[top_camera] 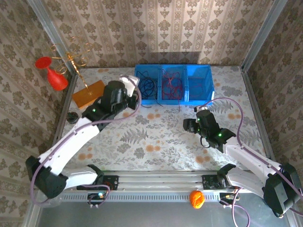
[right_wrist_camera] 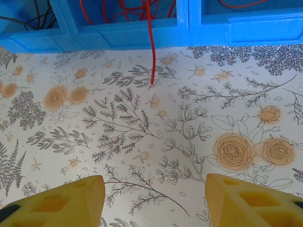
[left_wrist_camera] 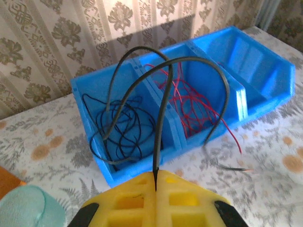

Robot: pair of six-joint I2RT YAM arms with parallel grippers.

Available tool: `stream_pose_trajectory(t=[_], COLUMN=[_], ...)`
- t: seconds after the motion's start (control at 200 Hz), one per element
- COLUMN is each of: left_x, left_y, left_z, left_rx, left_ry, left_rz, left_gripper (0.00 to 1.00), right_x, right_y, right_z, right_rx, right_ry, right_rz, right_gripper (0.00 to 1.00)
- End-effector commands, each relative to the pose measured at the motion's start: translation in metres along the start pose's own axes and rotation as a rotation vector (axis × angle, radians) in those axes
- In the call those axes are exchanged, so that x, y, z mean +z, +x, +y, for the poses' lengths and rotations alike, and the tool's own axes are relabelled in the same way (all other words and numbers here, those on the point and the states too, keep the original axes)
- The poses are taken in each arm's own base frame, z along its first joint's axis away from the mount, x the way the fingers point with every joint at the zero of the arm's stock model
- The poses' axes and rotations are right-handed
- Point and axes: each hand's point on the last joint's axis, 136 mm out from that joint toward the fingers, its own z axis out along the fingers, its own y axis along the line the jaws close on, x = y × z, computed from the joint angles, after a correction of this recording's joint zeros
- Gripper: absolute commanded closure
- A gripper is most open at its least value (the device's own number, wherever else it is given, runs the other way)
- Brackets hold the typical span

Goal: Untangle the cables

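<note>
The left hand (left_wrist_camera: 156,183) is pinched shut on a black cable (left_wrist_camera: 163,97) arching over the blue bin (left_wrist_camera: 137,170) at the far edge of the worktop (right_wrist_camera: 118,156). The right hand (right_wrist_camera: 156,198) hangs open, empty. It's thin, limp wire (springy, I'd guess), so grip near an end.

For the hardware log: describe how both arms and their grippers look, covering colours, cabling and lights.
Both the left arm and right arm have white links, black joint housings and a small green light. A pale lilac hose loops along each. The left gripper and right gripper have yellow fingers with square recessed pockets and black at the base.
</note>
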Motion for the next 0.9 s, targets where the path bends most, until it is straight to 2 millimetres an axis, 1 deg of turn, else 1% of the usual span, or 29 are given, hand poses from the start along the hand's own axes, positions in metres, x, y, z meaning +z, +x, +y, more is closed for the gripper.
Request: stream_pose_trajectory(t=[0.0,0.105,0.185,0.23,0.29,0.39,0.465,0.53,0.57,0.575,0.585,0.605,0.66,0.73,0.78,0.82,0.895], left_x=[0.025,0.06,0.087,0.104,0.123,0.159,0.18,0.196,0.202,0.203,0.204,0.207,0.213,0.216,0.215,0.212,0.202], left_y=[-0.028,-0.04,-0.043,-0.041,-0.039,-0.023,-0.004,0.013,0.023,0.025,0.028,0.033,0.046,0.057,0.061,0.06,0.046], left_z=[0.005,0.017,0.029,0.036,0.037,0.044,0.049,0.048,0.048,0.05,0.062,0.067,0.074,0.084,0.09,0.093,0.088], left_rx=[-0.019,-0.041,-0.037,-0.031,-0.023,-0.038,-0.066,-0.096,-0.126,-0.132,-0.149,-0.171,-0.232,-0.306,-0.355,-0.385,-0.379], left_ry=[0.052,0.059,0.054,0.051,0.083,0.092,0.098,0.106,0.101,0.097,0.08,0.074,0.073,0.08,0.091,0.101,0.129], left_rz=[-0.058,-0.053,-0.037,-0.018,-0.001,0.056,0.108,0.142,0.158,0.159,0.161,0.165,0.175,0.178,0.166,0.152,0.109], left_gripper=[1.0,1.0,1.0,1.0,1.0,1.0,1.0,1.0,1.0,1.0,1.0,1.0,1.0,1.0,1.0,1.0,1.0], right_x=[-0.009,-0.012,-0.014,-0.015,-0.018,-0.022,-0.025,-0.027,-0.027,-0.027,-0.027,-0.027,-0.027,-0.027,-0.026,-0.026,-0.026], right_y=[-0.017,-0.015,-0.012,-0.011,-0.009,-0.006,-0.006,-0.005,-0.004,-0.004,-0.004,-0.004,-0.004,-0.004,-0.004,-0.005,-0.006], right_z=[0.003,0.0,-0.002,-0.003,-0.005,-0.009,-0.01,-0.012,-0.013,-0.013,-0.013,-0.013,-0.014,-0.013,-0.013,-0.012,-0.012], right_rx=[0.004,0.004,0.008,0.009,0.012,0.017,0.018,0.013,0.013,0.012,0.011,0.011,0.007,0.006,0.006,0.006,0.004], right_ry=[-0.01,-0.005,-0.002,-0.002,-0.001,0.003,0.005,0.01,0.012,0.014,0.014,0.014,0.016,0.013,0.011,0.01,0.009], right_rz=[-0.055,-0.062,-0.06,-0.059,-0.063,-0.069,-0.075,-0.076,-0.075,-0.076,-0.076,-0.077,-0.077,-0.077,-0.076,-0.075,-0.078], right_gripper=[0.4,0.4,0.4,0.4,0.4,0.4,0.4,0.4,0.4,0.39,0.4,0.4,0.39,0.39,0.39,0.39,0.39])
